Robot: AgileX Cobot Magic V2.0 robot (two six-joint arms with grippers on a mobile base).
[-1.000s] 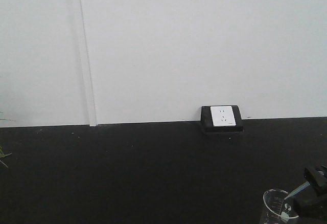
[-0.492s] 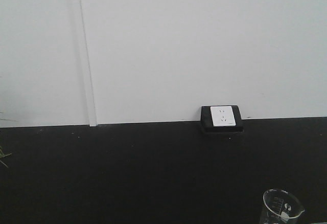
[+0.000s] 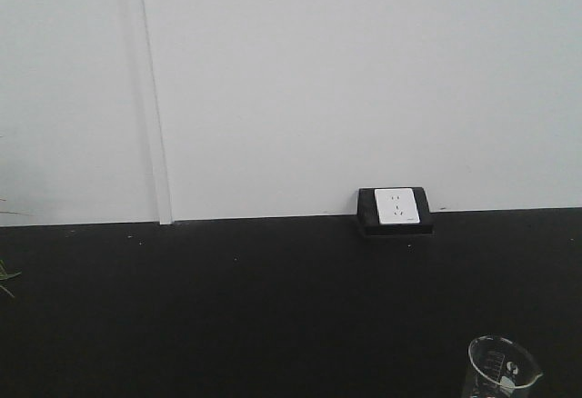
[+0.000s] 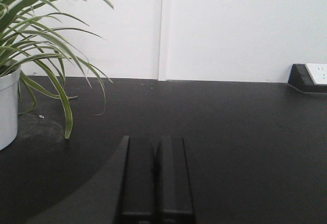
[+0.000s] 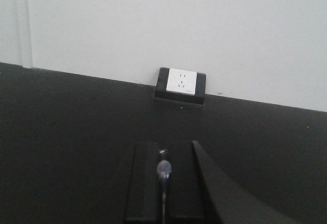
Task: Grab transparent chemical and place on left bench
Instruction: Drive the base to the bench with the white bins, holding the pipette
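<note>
Pinching pipette [image 5: 163, 172], right tool [image 5: 163, 150] faces counter [image 5: 76, 111] back edge.

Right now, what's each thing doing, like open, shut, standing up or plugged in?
Left gripper: shut, holding nothing.
Right gripper: shut on the transparent pipette.
Beaker: upright on the black counter.
Wall socket: nothing plugged in.
Potted plant: upright, leaves arching outward.
</note>
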